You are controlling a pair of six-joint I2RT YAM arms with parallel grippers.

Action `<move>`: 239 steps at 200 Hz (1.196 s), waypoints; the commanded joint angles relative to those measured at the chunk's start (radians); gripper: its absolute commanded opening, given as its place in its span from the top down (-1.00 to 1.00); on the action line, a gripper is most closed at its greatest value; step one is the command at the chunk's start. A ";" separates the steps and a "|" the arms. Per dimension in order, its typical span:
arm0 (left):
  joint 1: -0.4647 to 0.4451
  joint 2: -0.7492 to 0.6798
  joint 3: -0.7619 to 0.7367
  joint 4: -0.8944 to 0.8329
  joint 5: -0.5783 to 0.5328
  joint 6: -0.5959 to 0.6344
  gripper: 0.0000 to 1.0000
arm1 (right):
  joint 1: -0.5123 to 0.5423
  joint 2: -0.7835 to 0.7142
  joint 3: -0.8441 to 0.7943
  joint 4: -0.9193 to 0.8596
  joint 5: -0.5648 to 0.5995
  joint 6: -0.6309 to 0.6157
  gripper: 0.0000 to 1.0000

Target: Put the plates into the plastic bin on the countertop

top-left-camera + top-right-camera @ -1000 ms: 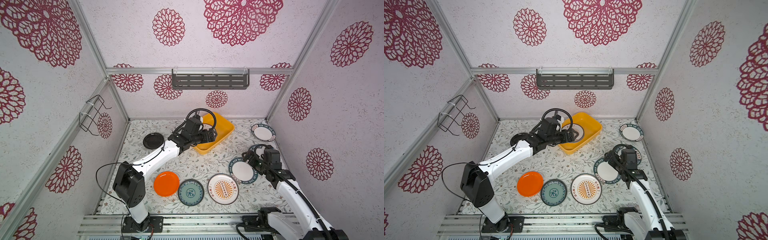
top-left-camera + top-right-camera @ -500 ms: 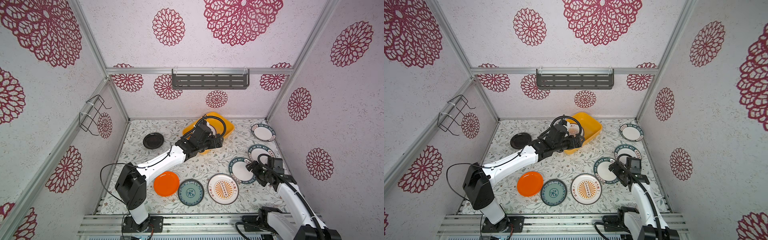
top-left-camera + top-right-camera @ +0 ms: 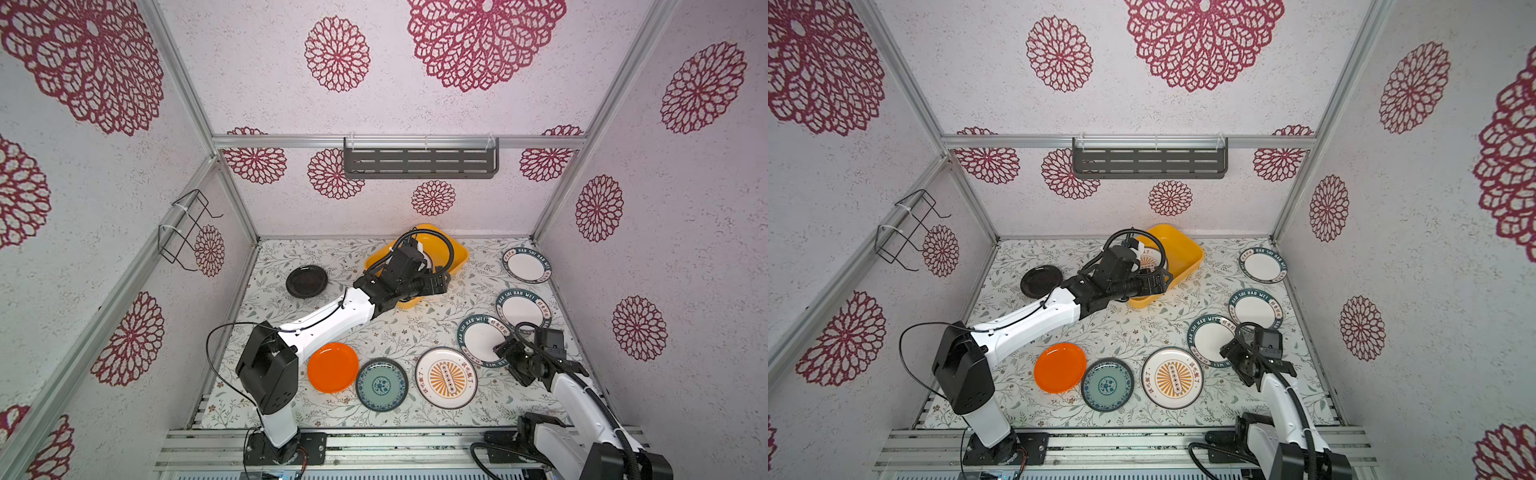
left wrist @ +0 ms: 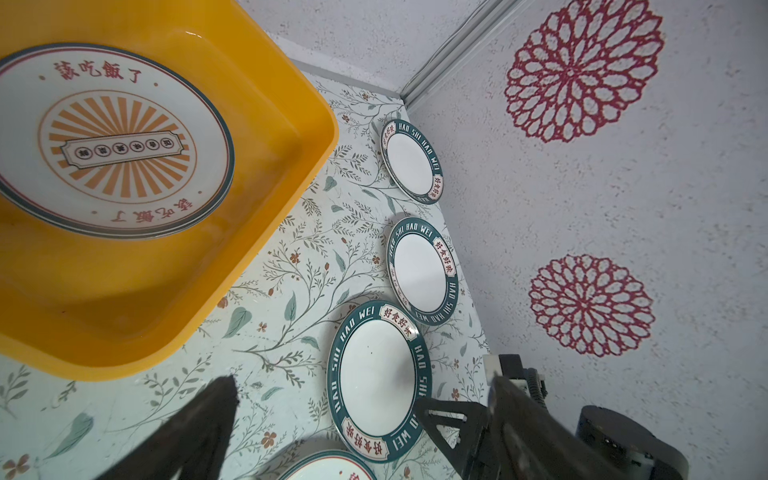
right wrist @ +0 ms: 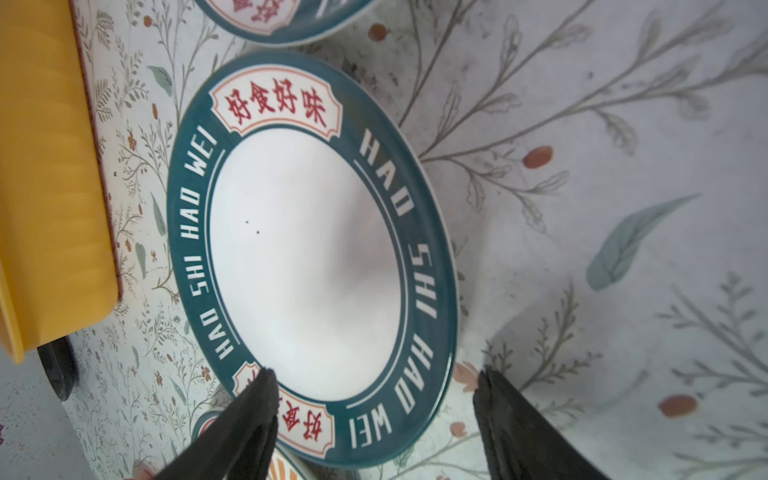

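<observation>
The lettered-rim plate is my job right now. It lies flat on the bench, near my right arm's base and just beside the bench sunburst plate.

My right pincer has hold of nothing. Its jaws stand well apart and straddle the near rim, with 1 fingertip over the dark band and the other outside the edge above the bench. I cannot tell whether either fingertip touches yet.

I judge the grip should go like this:
- Bring the outer finger low enough to catch under the lip.
- Close squarely across the rim, not on the sloped well, since the glaze looks slippery.
- Raise the gripped edge first and keep it off the neighbouring plate.

The plastic bin sits at the back of the bench. The binned sunburst plate lies in it, with more rims showing beneath. I count 7 plates on the bench outside it.

My left pincer is wide open and empty, and hangs above the bench just beside the bin's wall. It looks to lie on my route, so I would clear it away before carrying the plate in.
</observation>
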 commanded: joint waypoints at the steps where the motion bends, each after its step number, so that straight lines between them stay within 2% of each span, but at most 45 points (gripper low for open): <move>1: 0.053 0.014 0.028 0.019 0.060 0.020 -0.94 | -0.008 -0.011 -0.052 0.104 -0.009 0.059 -0.49; 31: 0.101 0.008 0.031 0.019 0.099 0.020 -0.94 | -0.014 0.031 -0.079 0.168 -0.025 0.110 -0.39; 48: 0.122 0.015 0.041 0.018 0.131 0.017 -0.94 | -0.019 0.055 -0.121 0.271 -0.064 0.154 -0.34; 59: 0.131 0.014 0.045 0.016 0.134 0.019 -0.94 | -0.023 0.077 -0.146 0.326 -0.087 0.183 -0.15; 82: 0.142 0.013 0.038 0.036 0.130 0.010 -0.94 | -0.026 0.115 -0.149 0.341 -0.089 0.187 0.05; 124: 0.143 -0.009 -0.004 0.052 0.104 -0.009 -0.94 | -0.037 0.124 -0.146 0.328 -0.127 0.166 0.82; 144: 0.143 -0.032 -0.042 0.051 0.090 -0.009 -0.94 | -0.037 0.089 -0.153 0.340 -0.144 0.173 1.00; 184: 0.144 -0.035 -0.061 0.016 0.068 -0.012 -0.94 | -0.038 0.000 -0.105 0.287 -0.170 0.171 1.00; 239: 0.144 -0.038 -0.057 0.015 0.106 -0.021 -0.94 | -0.039 -0.093 0.024 0.216 -0.211 0.149 1.00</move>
